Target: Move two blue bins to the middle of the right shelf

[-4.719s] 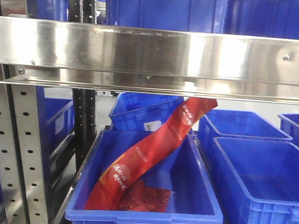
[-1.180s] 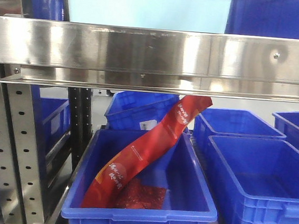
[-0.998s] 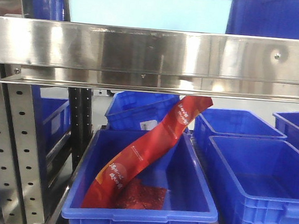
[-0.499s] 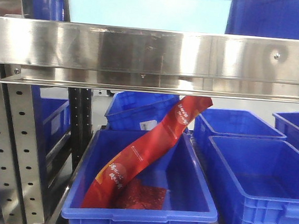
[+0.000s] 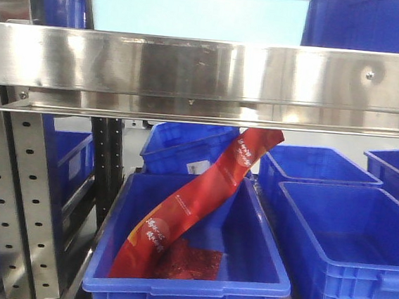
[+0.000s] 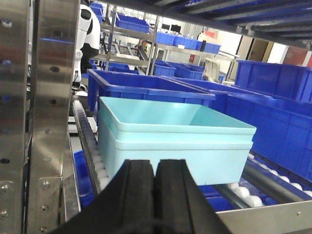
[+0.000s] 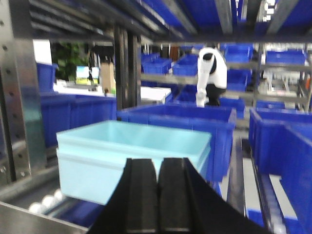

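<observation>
Two pale aqua blue bins (image 6: 175, 141), nested one inside the other, rest on the roller shelf. They also show from the other side in the right wrist view as one stacked pair of blue bins (image 7: 122, 156), and in the front view the bins' pale wall (image 5: 198, 11) rises above the steel rail. My left gripper (image 6: 155, 163) is shut and empty just in front of the bins' near wall. Likewise my right gripper (image 7: 158, 161) is shut with nothing in it, a little short of the bins.
A steel shelf rail (image 5: 207, 69) crosses the front view, with a perforated upright (image 5: 25, 196) at left. Below sit deep-blue bins; one holds a red bag (image 5: 194, 205). Deep-blue bins (image 6: 146, 90) flank the pale pair. A white-and-black humanoid robot (image 7: 212, 73) stands far back.
Several seconds ago a deep-blue bin stood above the rail; the pale aqua bins stand there since. Over the last second nothing has visibly moved.
</observation>
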